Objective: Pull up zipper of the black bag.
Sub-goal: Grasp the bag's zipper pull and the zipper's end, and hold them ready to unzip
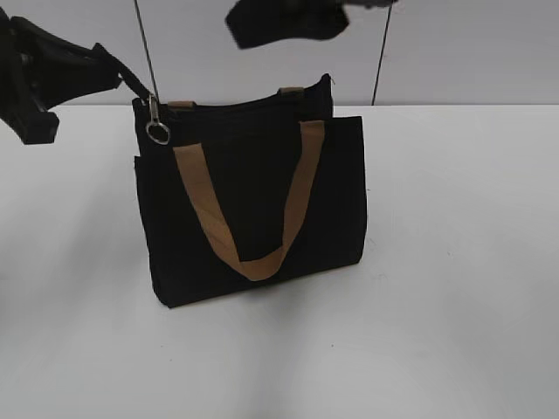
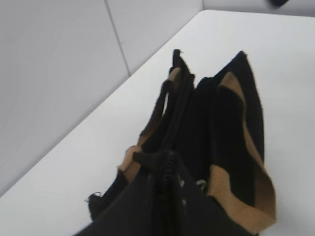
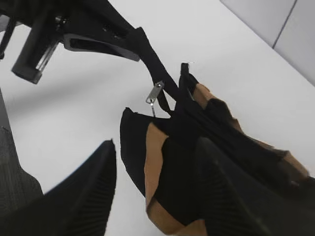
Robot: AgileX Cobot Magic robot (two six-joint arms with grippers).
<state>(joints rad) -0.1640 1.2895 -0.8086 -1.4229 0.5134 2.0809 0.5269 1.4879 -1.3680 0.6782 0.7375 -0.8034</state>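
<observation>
The black bag (image 1: 253, 201) stands upright on the white table, one tan handle (image 1: 249, 262) hanging down its front. The zipper line (image 1: 236, 105) runs along its top edge; in the left wrist view (image 2: 167, 169) it runs away from the jaws. A silvery clip-like pull with a ring (image 1: 156, 120) hangs at the bag's left top corner, also seen in the right wrist view (image 3: 154, 93). My left gripper (image 1: 129, 83) is shut on a black strap at that corner, drawn taut (image 3: 152, 64). My right gripper (image 3: 156, 147) is open and empty, hovering above the bag (image 1: 284, 22).
The white table (image 1: 454, 288) surrounds the bag. A pale wall (image 1: 472, 44) rises behind the table's back edge. Two thin dark cables (image 1: 144, 44) hang in front of the wall.
</observation>
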